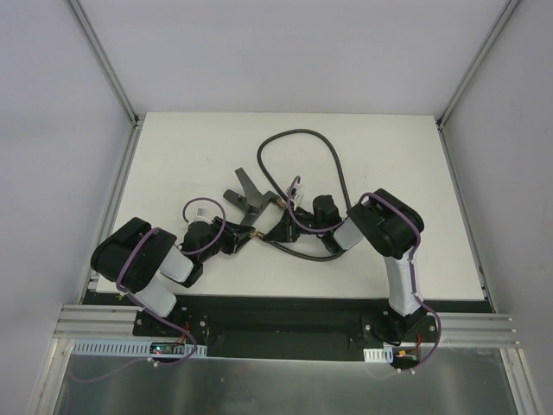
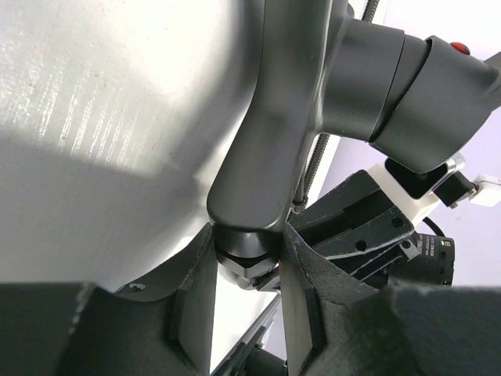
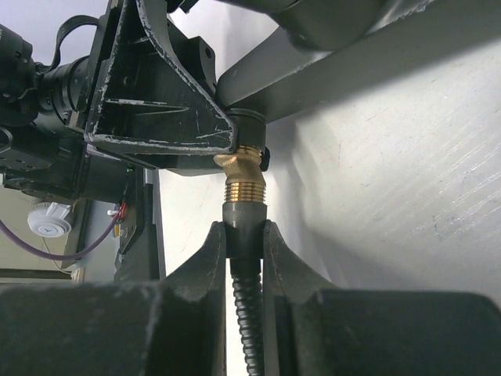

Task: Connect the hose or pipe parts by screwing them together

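Note:
The dark-grey forked fitting (image 1: 249,199) is held over the middle of the table, and my left gripper (image 1: 250,233) is shut on its lower nut (image 2: 249,258). In the left wrist view the fitting's body (image 2: 270,133) rises away from the fingers. My right gripper (image 1: 266,232) is shut on the dark end collar (image 3: 244,227) of the ribbed hose (image 3: 247,321). The collar butts against the fitting's brass threaded tip (image 3: 243,184), and the brass threads show above it. The rest of the hose (image 1: 298,132) loops across the far half of the table and back under the right arm.
The two grippers face each other almost tip to tip, the left one (image 3: 156,94) filling the upper left of the right wrist view. Purple arm cables (image 1: 294,188) hang close to the joint. White walls and metal rails (image 1: 112,216) border the table.

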Controlling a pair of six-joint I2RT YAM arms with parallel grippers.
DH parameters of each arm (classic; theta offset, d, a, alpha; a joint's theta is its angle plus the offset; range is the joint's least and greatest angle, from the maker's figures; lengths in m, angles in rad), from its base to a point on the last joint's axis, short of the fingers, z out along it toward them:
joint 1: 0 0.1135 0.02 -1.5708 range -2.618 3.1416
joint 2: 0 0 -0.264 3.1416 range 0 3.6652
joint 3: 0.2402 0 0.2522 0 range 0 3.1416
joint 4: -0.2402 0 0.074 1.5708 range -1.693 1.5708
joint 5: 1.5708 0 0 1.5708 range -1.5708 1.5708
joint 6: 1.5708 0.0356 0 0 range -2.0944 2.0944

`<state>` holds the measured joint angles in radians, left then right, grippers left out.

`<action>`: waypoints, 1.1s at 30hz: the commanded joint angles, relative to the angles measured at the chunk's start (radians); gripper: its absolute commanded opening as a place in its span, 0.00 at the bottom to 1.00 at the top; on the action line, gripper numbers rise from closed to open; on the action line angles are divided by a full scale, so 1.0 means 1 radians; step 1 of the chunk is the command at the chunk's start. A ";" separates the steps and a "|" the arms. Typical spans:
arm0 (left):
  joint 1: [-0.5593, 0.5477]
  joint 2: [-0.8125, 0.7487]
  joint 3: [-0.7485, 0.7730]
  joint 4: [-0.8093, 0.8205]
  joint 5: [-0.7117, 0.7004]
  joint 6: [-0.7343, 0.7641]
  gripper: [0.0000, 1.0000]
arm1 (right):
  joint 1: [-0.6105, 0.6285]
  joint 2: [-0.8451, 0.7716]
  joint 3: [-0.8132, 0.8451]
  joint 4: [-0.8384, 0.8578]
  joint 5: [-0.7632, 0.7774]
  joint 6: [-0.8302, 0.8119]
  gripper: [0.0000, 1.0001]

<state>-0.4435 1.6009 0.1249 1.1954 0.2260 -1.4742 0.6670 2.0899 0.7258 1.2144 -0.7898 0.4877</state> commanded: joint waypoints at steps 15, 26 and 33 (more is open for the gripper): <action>-0.035 -0.012 0.030 0.293 0.171 -0.028 0.00 | -0.003 -0.016 0.004 0.317 0.046 0.042 0.36; -0.037 -0.007 0.038 0.245 0.144 -0.011 0.00 | -0.032 -0.059 -0.063 0.315 0.090 0.035 0.41; -0.037 -0.019 0.053 0.193 0.139 0.005 0.00 | -0.072 -0.174 -0.161 0.243 0.124 -0.037 0.54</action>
<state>-0.4725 1.6035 0.1402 1.2121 0.3405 -1.4872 0.6163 2.0094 0.6006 1.2964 -0.7025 0.5114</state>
